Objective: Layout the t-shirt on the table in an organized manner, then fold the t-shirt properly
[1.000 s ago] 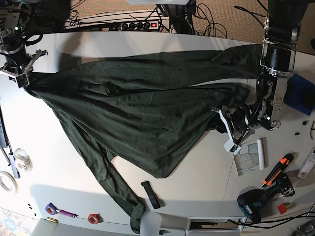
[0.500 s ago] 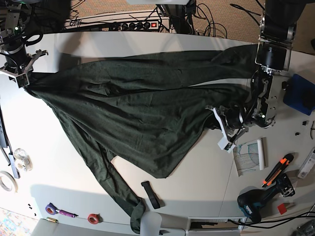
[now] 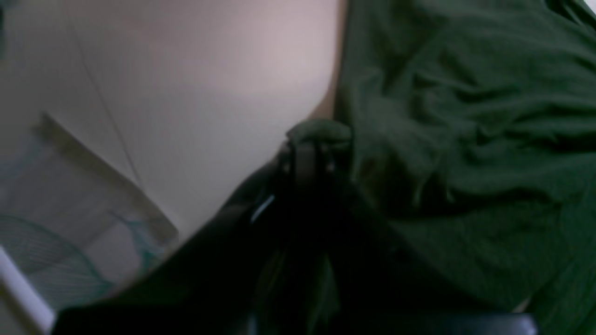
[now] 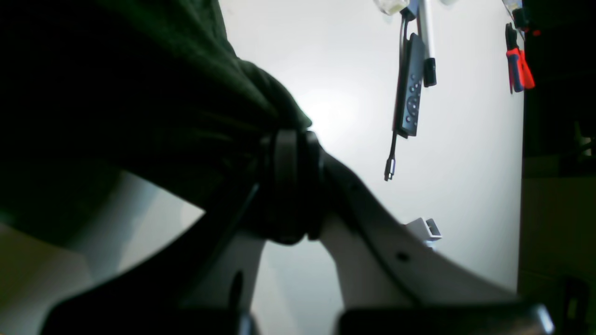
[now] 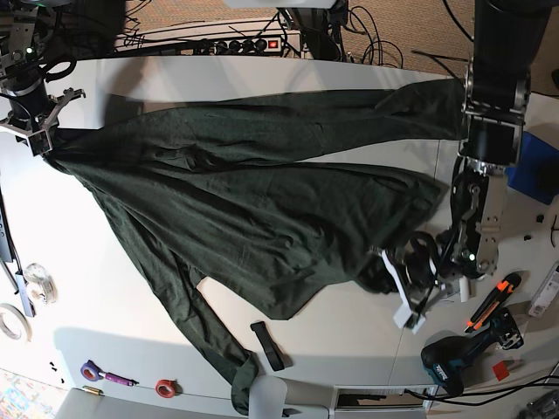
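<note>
Shirt: dark green fabric t-shirt (image 5: 244, 201), crumpled over white table (image 5: 349, 336).
Left gripper (image 3: 311, 139): we see it pinching the hem.
Right gripper (image 4: 292, 139): pinching a corner at the table's edge.

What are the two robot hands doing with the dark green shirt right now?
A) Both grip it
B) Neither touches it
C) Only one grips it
A: the wrist views show the left gripper and the right gripper each pinching a bunch of the t-shirt.
</note>
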Controlling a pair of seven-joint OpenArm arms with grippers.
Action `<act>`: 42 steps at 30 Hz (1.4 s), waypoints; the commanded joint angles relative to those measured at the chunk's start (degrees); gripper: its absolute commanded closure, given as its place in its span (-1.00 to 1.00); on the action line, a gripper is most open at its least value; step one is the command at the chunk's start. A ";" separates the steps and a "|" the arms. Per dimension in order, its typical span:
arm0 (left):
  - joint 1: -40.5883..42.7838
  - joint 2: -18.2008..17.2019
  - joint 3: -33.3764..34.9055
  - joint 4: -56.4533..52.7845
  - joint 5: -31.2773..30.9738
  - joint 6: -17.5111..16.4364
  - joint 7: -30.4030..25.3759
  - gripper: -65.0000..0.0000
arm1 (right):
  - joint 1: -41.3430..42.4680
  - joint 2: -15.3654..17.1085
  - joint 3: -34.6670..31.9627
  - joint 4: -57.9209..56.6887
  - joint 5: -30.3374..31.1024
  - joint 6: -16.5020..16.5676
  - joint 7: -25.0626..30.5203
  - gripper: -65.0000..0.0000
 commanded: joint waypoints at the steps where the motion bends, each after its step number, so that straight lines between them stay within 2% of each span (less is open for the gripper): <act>1: -2.60 -0.46 -0.39 0.98 0.68 1.16 -2.54 1.00 | -0.02 1.09 0.66 0.79 -0.28 -0.90 0.46 1.00; 5: -4.39 -0.46 -0.39 0.98 7.45 5.73 -5.99 1.00 | -0.02 1.09 0.66 0.79 -0.28 -0.87 0.37 1.00; 9: -5.84 -0.46 -0.37 0.98 11.58 9.16 -9.05 1.00 | -0.02 1.09 0.66 0.79 -0.28 -0.39 0.35 1.00; 16: -6.69 -0.46 -0.37 0.92 17.68 16.22 -10.27 1.00 | -0.02 1.09 0.66 0.79 -0.28 -0.31 0.26 1.00; 18: -6.69 -0.46 -0.37 0.52 17.99 16.68 -10.86 1.00 | -0.02 1.09 0.66 0.79 -0.28 -0.31 0.28 1.00; 19: -6.67 -0.44 -0.33 0.11 17.99 15.93 -11.39 1.00 | -0.02 1.09 0.66 0.79 -0.28 -0.31 0.28 1.00; 20: -6.71 -0.46 -0.33 -0.59 17.97 13.73 -11.67 0.95 | -0.02 1.09 0.66 0.79 -0.28 -0.28 0.28 1.00; 22: -6.69 -0.46 -0.33 -2.21 17.97 10.29 -12.31 0.22 | -0.02 1.11 0.66 0.79 -0.28 -0.28 0.26 1.00; 23: -6.69 -0.42 -0.33 -3.13 17.73 10.12 -12.31 -0.09 | 0.00 1.11 0.66 0.79 -0.28 -0.28 0.31 1.00; 24: -6.71 -0.44 -0.33 -4.13 17.25 10.47 -12.26 -0.29 | -0.02 1.09 0.66 0.79 -0.28 -0.28 0.31 1.00; 25: -6.71 -0.50 -0.33 -5.09 17.05 11.39 -12.17 -0.35 | -0.02 1.11 0.66 0.79 -0.28 -0.28 0.31 1.00; 27: -6.64 -0.96 -0.33 -6.47 16.65 12.22 -11.50 -0.35 | 0.00 1.11 0.66 0.79 -0.28 -0.31 0.52 1.00; 29: -6.60 -1.73 -0.33 -6.75 13.75 11.93 -8.90 -0.35 | 0.00 1.11 0.66 0.79 -0.28 -0.31 0.70 1.00; 30: -6.54 -2.34 -0.35 -6.60 11.50 10.38 -7.50 -0.34 | 0.00 1.11 0.66 0.79 -0.28 -0.31 0.76 1.00; 32: -6.16 -4.04 -0.35 -6.08 5.14 4.57 -4.87 -0.23 | 0.00 1.11 0.66 0.79 -0.28 -0.31 0.90 1.00; 35: -5.38 -6.40 -0.35 -4.90 -3.54 -1.77 -2.47 -0.11 | 0.00 1.09 0.66 0.79 -0.28 -0.31 0.94 1.00; 37: -4.98 -7.08 -0.35 -4.85 -6.99 -6.12 -0.11 0.00 | 0.00 1.11 0.66 0.79 -0.28 -0.31 1.14 1.00; 39: -3.80 -7.08 -0.35 -4.85 -7.19 -6.86 0.61 0.29 | 0.00 1.09 0.66 0.79 -0.28 -0.31 1.38 1.00; 42: -0.52 -6.60 -0.35 -4.92 -3.19 -5.90 -4.48 1.00 | 0.00 1.11 0.66 0.79 -0.26 -0.31 1.55 1.00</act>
